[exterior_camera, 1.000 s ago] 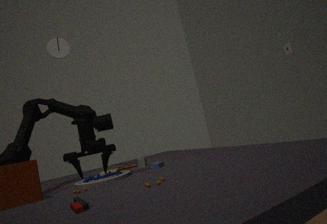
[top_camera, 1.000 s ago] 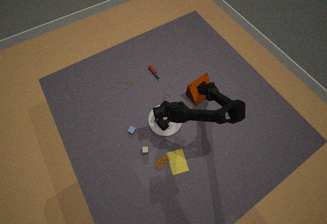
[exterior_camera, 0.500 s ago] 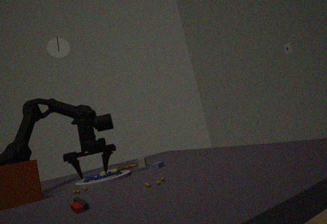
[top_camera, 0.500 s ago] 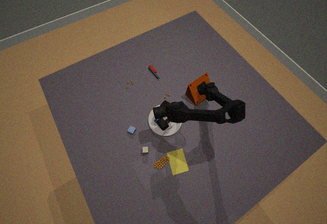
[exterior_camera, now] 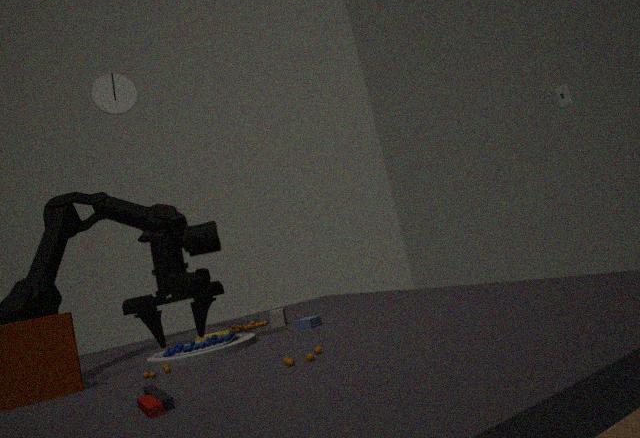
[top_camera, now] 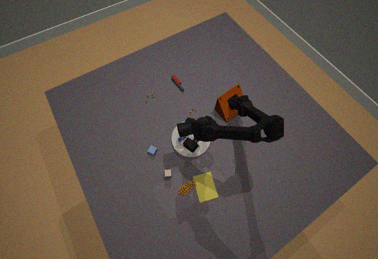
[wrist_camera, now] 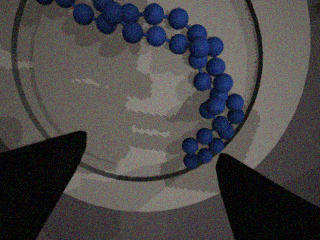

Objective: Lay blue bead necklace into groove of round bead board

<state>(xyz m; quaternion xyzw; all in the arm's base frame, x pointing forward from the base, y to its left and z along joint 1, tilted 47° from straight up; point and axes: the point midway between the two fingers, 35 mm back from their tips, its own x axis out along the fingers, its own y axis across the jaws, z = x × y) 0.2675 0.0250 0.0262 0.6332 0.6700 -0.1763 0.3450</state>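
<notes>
The round white bead board (top_camera: 175, 145) (exterior_camera: 248, 339) (wrist_camera: 285, 100) lies flat, with a dark ring line showing in the wrist view. The blue bead necklace (top_camera: 182, 139) (exterior_camera: 199, 343) (wrist_camera: 199, 47) lies on it as a bunched double strand. In the wrist view it curves across the top and down the right side, inside the dark line, its near end at the lower right. The upper left part runs out of view. My gripper (exterior_camera: 182, 341) (wrist_camera: 153, 150) is open and empty, low over the board, its right fingertip close beside the necklace's near end.
An orange bead bunch (top_camera: 186, 188) lies by a yellow sheet (top_camera: 205, 193). A cream block (top_camera: 168, 172) (exterior_camera: 277, 318) and a blue block (top_camera: 152, 150) (exterior_camera: 308, 322) stand near the board. An orange wedge (top_camera: 225, 106) (exterior_camera: 38, 361), loose orange beads (exterior_camera: 288, 361) and a red-and-black object (top_camera: 176, 79) also lie around.
</notes>
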